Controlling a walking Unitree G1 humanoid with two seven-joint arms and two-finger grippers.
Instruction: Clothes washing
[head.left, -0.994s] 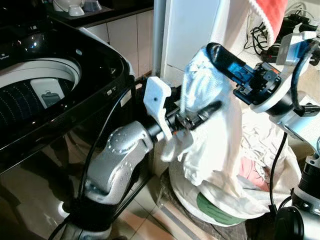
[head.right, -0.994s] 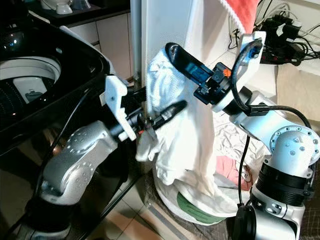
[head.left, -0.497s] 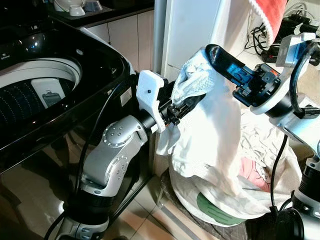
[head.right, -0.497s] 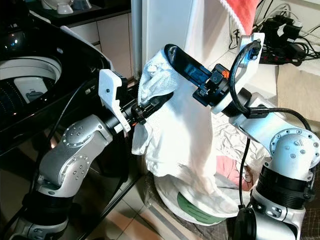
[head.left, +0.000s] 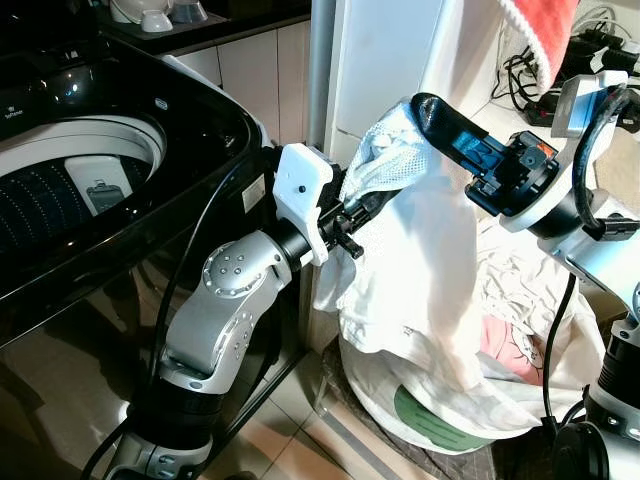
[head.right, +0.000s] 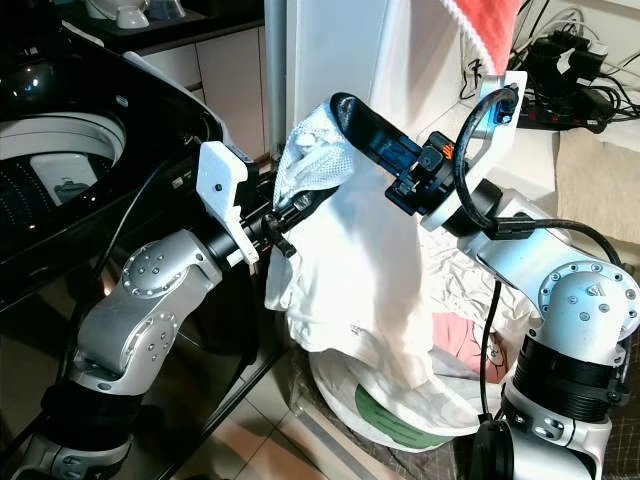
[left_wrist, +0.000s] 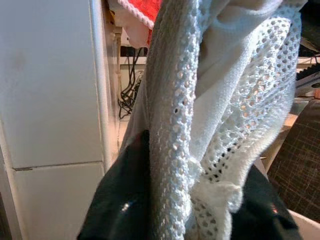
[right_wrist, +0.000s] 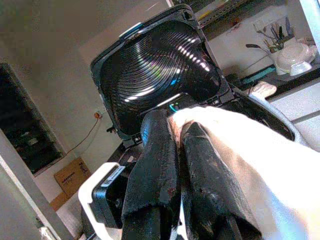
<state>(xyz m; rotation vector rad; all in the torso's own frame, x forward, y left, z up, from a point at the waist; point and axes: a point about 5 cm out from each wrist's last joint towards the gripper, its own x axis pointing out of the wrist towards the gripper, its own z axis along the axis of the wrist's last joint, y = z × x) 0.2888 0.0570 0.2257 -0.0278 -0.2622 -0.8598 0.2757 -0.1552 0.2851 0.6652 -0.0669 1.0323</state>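
A white garment with a mesh top hangs between my two grippers, just right of the black top-loading washing machine. My right gripper holds its upper edge, shut on the cloth. My left gripper is shut on the mesh part a little lower, at the machine's right corner. The garment's lower end trails into a white laundry bag on the floor. The washer's drum is open and its lid stands raised.
A red towel hangs at the upper right over a white cabinet. Cables and a power strip lie behind my right arm. More crumpled laundry sits in the bag. Tiled floor lies below.
My left arm moved slightly sideways and its gripper turned a little, closing on the mesh part near the top. The right gripper stayed almost still, holding the cloth.
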